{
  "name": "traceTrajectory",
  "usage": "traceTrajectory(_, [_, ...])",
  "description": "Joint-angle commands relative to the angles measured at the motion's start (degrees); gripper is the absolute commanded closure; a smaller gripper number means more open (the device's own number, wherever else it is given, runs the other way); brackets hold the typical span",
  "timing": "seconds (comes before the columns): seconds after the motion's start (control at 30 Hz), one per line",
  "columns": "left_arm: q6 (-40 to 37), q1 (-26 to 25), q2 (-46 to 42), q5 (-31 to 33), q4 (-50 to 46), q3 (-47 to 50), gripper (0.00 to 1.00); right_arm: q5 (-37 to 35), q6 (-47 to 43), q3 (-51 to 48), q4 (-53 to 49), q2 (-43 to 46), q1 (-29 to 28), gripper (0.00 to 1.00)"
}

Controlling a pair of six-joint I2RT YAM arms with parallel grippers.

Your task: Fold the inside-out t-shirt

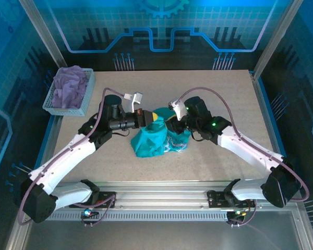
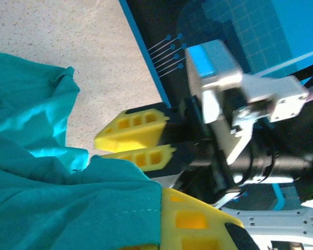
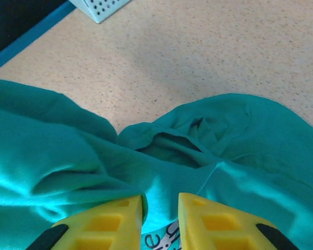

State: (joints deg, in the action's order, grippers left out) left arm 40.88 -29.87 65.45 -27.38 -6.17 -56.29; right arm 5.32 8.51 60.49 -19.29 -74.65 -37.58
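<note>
The inside-out t-shirt (image 1: 156, 140) lies crumpled in a teal heap at the middle of the table, and both grippers meet at its far edge. My left gripper (image 1: 150, 117) is shut on a stitched hem of the t-shirt (image 2: 68, 208), which runs in between its yellow fingers (image 2: 198, 224). My right gripper (image 1: 169, 124) faces it a short way off. In the right wrist view the right gripper (image 3: 160, 208) has its jaws a little apart, with loose teal cloth (image 3: 68, 156) and a white printed label (image 3: 161, 240) lying between them, not pinched.
A pale mesh basket (image 1: 68, 107) holding a lavender garment (image 1: 70, 86) stands at the back left of the table; its corner (image 3: 99, 8) shows in the right wrist view. Bare speckled tabletop (image 1: 224, 94) lies around the shirt. Aluminium frame posts and blue walls close in the sides.
</note>
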Motion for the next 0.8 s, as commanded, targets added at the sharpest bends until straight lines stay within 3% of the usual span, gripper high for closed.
traceTrajectory(0.0, [6.0,-1.7,-1.8,5.8,-0.4,-0.8,1.0,-7.5,0.5,1.5,-5.9,0.0,-0.9,0.7])
traceTrajectory(0.17, [8.4,-4.2,-2.0,11.2,1.0,0.0,1.0,-0.7,2.2,-2.6,-4.1,5.2,-0.9,0.59])
traceTrajectory(0.37, [8.6,-5.7,-1.0,13.5,0.6,-0.5,1.0,10.3,7.0,-9.8,6.1,12.5,-0.9,0.48])
traceTrajectory(0.53, [9.0,-6.1,-0.6,13.5,0.9,-0.5,1.0,13.2,11.5,-14.1,13.7,13.9,-1.0,0.28])
traceTrajectory(0.67, [9.0,-6.3,-0.7,13.4,1.5,-0.4,1.0,12.3,15.4,-14.3,18.2,10.9,-1.3,0.27])
traceTrajectory(0.77, [9.0,-6.3,-0.9,13.2,2.1,-0.1,1.0,11.0,19.0,-13.6,21.8,7.6,-1.9,0.31])
